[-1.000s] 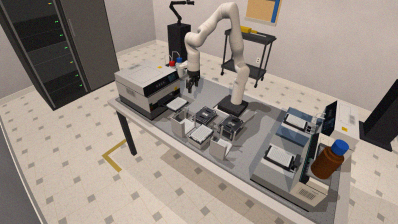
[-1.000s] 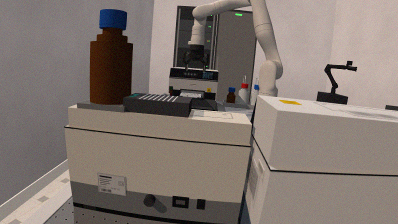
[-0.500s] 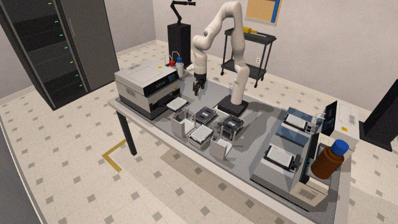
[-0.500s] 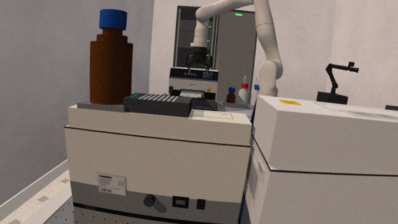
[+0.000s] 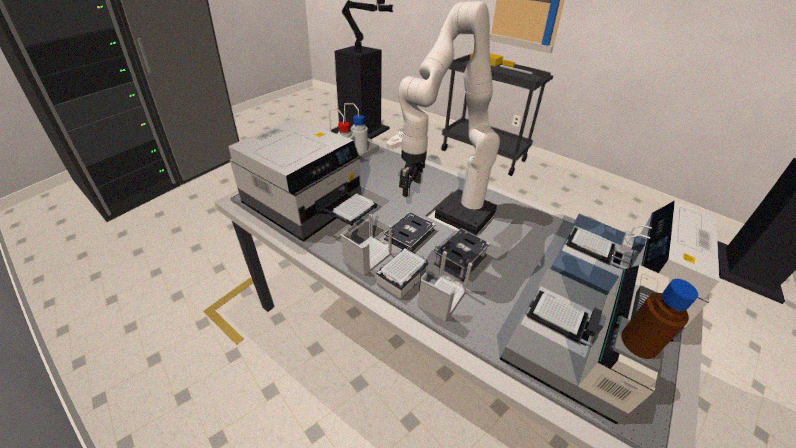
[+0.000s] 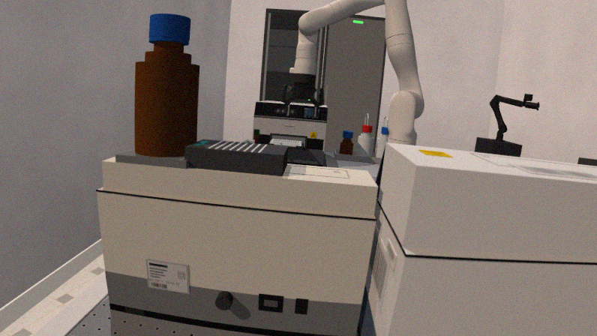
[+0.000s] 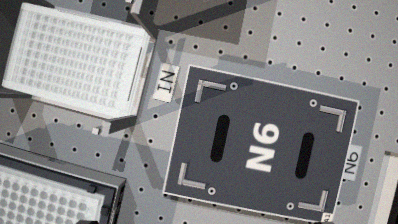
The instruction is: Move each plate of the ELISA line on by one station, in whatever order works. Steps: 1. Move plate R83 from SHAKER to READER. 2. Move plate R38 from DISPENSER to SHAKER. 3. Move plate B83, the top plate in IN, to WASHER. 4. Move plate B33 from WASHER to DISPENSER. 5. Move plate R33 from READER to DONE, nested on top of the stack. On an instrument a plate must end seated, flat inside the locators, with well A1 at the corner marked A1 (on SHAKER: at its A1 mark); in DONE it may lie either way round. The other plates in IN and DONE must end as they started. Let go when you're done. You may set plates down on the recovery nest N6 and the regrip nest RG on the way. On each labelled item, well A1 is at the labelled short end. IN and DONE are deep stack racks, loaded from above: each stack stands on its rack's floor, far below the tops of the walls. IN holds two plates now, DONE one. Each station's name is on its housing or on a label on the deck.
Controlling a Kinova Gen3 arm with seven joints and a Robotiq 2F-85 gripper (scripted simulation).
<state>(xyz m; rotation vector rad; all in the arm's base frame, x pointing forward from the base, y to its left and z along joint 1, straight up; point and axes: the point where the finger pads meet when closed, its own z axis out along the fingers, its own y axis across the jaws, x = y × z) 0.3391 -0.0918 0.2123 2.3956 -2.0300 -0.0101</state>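
Observation:
My gripper [image 5: 406,190] [image 6: 302,96] is open and empty. It hangs well above the deck, over the recovery nest N6 [image 5: 412,229] [image 7: 265,145], which is bare. The fingers do not show in the wrist view. A white plate [image 5: 354,207] [image 6: 287,142] lies on the READER tray. The IN rack [image 5: 356,251] holds a white plate [image 7: 75,60] deep inside. The SHAKER carries a plate [image 5: 402,267] [image 7: 40,200]. Two instruments at the right each carry a plate [image 5: 591,243] [image 5: 559,313]. The DONE rack [image 5: 437,297] stands at the front. I cannot read the plate labels.
The regrip nest RG [image 5: 460,252] stands beside the arm's base [image 5: 465,214]. A brown bottle [image 5: 657,322] [image 6: 166,87] stands on the right instrument. Small bottles [image 5: 352,129] stand behind the READER housing [image 5: 289,161]. The rack walls rise above the deck.

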